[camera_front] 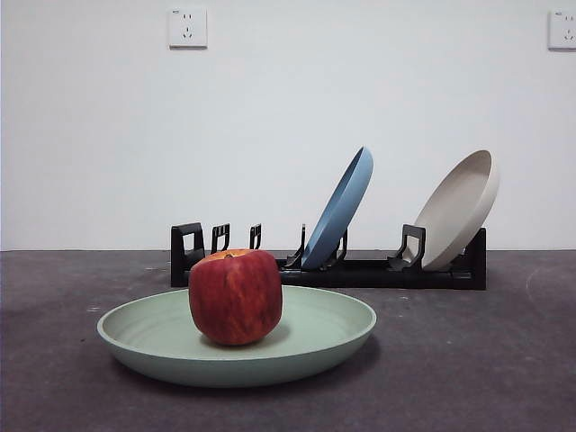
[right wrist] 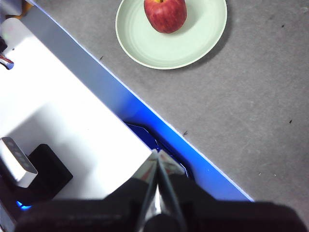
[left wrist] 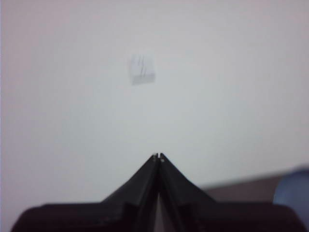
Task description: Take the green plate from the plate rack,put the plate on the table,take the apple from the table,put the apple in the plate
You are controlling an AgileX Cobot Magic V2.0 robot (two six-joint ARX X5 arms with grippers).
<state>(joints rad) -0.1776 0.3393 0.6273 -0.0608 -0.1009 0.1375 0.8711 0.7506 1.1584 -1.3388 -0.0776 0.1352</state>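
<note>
The green plate (camera_front: 306,337) lies flat on the table (camera_front: 468,360) in front of the plate rack (camera_front: 378,273), and the apple (camera_front: 236,296) stands in it, a little left of its middle. The right wrist view shows plate (right wrist: 188,46) and apple (right wrist: 165,14) from high above. My right gripper (right wrist: 158,155) is shut and holds nothing, far from the plate, over the table's near edge. My left gripper (left wrist: 158,156) is shut too, empty, facing the white wall. Neither arm appears in the front view.
A blue plate (camera_front: 340,209) and a beige plate (camera_front: 461,209) lean in the rack's middle and right slots; its left slots (camera_front: 216,241) hold nothing. A white base with a black block (right wrist: 48,169) sits beyond the table edge (right wrist: 145,113) under my right gripper.
</note>
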